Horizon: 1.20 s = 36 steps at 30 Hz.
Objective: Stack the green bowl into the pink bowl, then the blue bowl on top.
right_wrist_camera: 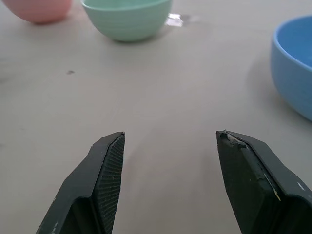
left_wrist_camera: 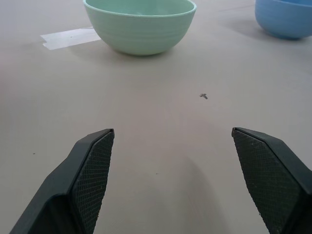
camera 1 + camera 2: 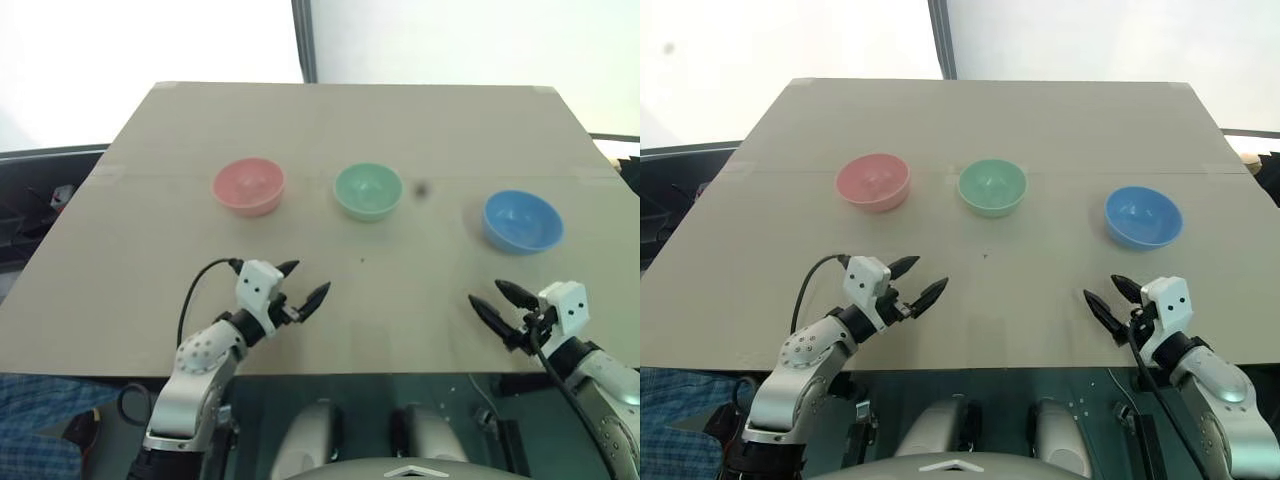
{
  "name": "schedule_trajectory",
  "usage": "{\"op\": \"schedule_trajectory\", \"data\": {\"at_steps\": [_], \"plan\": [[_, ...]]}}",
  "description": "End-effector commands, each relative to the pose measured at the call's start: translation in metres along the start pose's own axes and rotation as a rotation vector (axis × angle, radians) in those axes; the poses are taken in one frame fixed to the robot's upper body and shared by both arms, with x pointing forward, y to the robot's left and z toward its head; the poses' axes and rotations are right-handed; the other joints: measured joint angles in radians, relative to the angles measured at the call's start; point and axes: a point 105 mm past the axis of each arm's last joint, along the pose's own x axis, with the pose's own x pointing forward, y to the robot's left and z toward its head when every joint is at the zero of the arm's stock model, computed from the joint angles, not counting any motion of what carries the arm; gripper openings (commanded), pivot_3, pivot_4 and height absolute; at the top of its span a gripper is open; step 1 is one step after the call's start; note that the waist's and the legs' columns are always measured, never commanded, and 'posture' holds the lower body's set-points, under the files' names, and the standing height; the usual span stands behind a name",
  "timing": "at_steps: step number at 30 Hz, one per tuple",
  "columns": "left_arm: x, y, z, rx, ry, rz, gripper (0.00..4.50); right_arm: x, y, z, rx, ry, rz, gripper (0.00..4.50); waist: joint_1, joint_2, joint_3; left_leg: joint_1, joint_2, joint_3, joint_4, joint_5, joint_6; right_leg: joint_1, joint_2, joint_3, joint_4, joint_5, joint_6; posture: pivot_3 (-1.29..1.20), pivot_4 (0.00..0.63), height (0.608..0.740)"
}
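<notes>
Hovering low over the near edge of the table, both grippers are empty. The left gripper sits at about 7 o'clock with its two black fingers spread apart, and the right gripper at about 5 o'clock is spread apart too. Farther back, three bowls stand in a row, well apart: the pink bowl at 11 o'clock, the green bowl near 12 o'clock, and the blue bowl at 2 o'clock.
</notes>
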Motion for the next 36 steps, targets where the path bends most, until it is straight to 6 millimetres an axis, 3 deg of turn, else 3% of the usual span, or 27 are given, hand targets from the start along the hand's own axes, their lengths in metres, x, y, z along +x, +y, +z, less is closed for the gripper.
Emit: {"op": "schedule_trajectory", "data": {"at_steps": [1, 7, 14, 27, 36], "plan": [[0.004, 0.018, 0.003, 0.053, 0.043, 0.097, 4.09, 0.001, 0.019, 0.024, -0.012, -0.075, 0.095, 3.14, 0.001, 0.000, 0.000, 0.000, 0.000, 0.000, 0.000, 0.000, 0.000, 0.000, 0.000, 0.000, 0.000, 0.000, 0.000, 0.00, 0.150, 0.740], [0.011, 0.049, 0.028, 0.213, 0.009, 0.222, 4.09, 0.001, 0.042, 0.059, 0.037, -0.193, 0.228, 3.14, 0.001, 0.000, 0.000, 0.000, 0.000, 0.000, 0.000, 0.000, 0.000, 0.000, 0.000, 0.000, 0.000, 0.000, 0.000, 0.00, 0.150, 0.740], [0.014, 0.071, 0.052, 0.480, 0.052, 0.259, 4.09, 0.001, 0.049, 0.087, 0.038, -0.273, 0.267, 3.14, 0.000, -0.001, 0.000, 0.000, 0.000, 0.000, 0.000, 0.000, 0.000, 0.000, 0.000, 0.000, 0.000, 0.000, 0.000, 0.00, 0.150, 0.740], [0.013, 0.125, 0.062, 0.670, 0.247, 0.306, 4.09, 0.005, 0.050, 0.092, 0.025, -0.276, 0.287, 3.14, 0.000, -0.002, 0.001, -0.001, 0.000, 0.000, 0.000, 0.001, -0.002, -0.001, 0.000, 0.000, 0.000, 0.000, 0.000, 0.00, 0.150, 0.740], [0.038, 0.146, 0.056, 0.708, 0.293, 0.270, 4.09, 0.005, 0.048, 0.092, 0.011, -0.275, 0.262, 3.14, 0.002, -0.002, 0.001, -0.003, -0.001, -0.001, 0.000, 0.001, -0.002, -0.001, 0.000, -0.001, 0.000, 0.000, 0.000, 0.00, 0.150, 0.740]]}}
